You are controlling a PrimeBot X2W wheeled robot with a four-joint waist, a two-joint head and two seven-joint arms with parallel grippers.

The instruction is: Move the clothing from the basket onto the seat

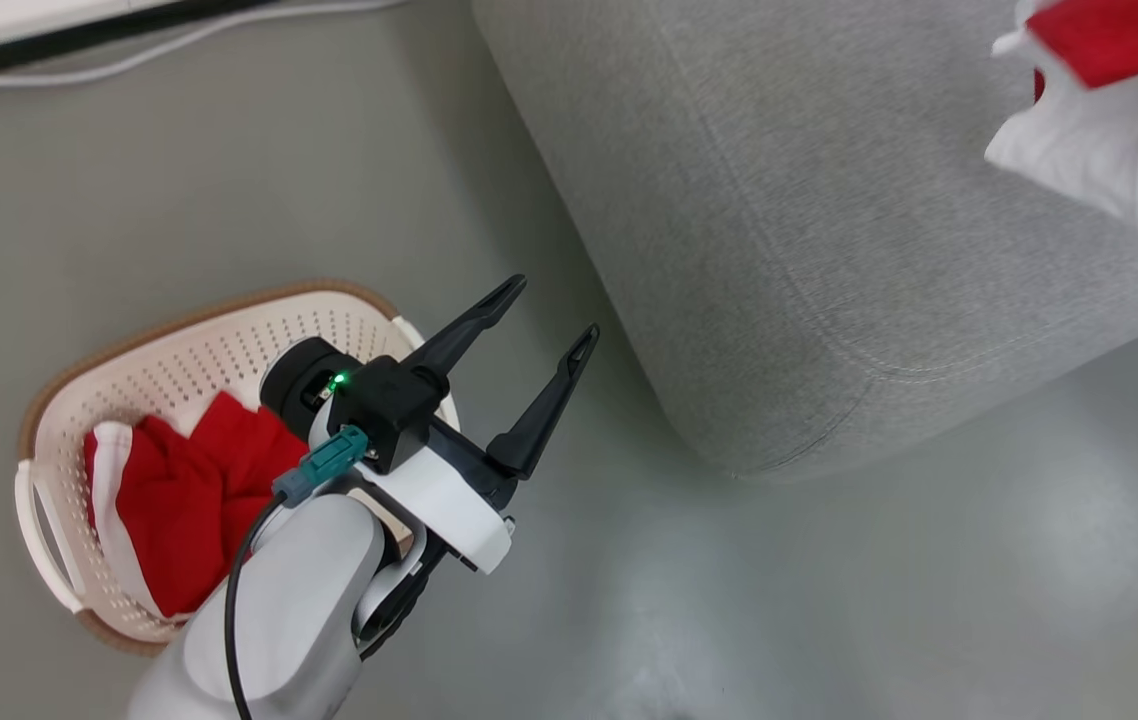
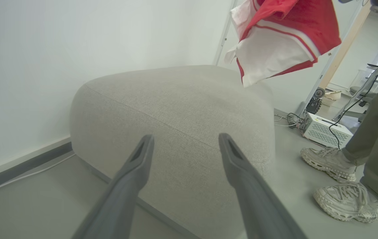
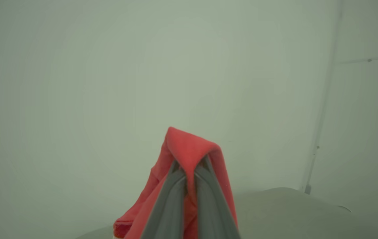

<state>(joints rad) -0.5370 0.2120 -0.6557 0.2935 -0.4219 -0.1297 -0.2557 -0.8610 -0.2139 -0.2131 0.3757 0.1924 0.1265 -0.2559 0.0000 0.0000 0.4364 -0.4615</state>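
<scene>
Standing off to the side, I take in the grey sofa (image 1: 809, 250) first: a broad, rounded, fabric-covered seat with a bare top and plenty of room to drop cloth onto. On the floor just beside its corner sits the cream perforated laundry basket (image 1: 229, 350), and in it lies a crumpled red garment (image 1: 199, 490) with white trim along one edge. A red-and-white garment (image 2: 285, 36) hangs in the air above the sofa's top, not touching the cushion. It dangles from the right end effector (image 3: 189, 166), whose two fingers are clenched on a pinched fold of red cloth that drapes over their tips. The left end effector (image 1: 551, 310) hovers over the floor between basket and sofa, its fingers spread wide and holding nothing.

These pieces look light, limp and thin. The hanging one sags under its own weight and keeps no shape, and nothing about it seems breakable. I'd judge the cloth a little slick, so a shallow nip at a hem could slide out. For the piece in the basket, the best hold looks to be the raised bunch of red folds near its middle, taken deep enough to catch several layers, rather than the flat white edge lying against the basket wall. A loose tail may snag the rim on the way up.
</scene>
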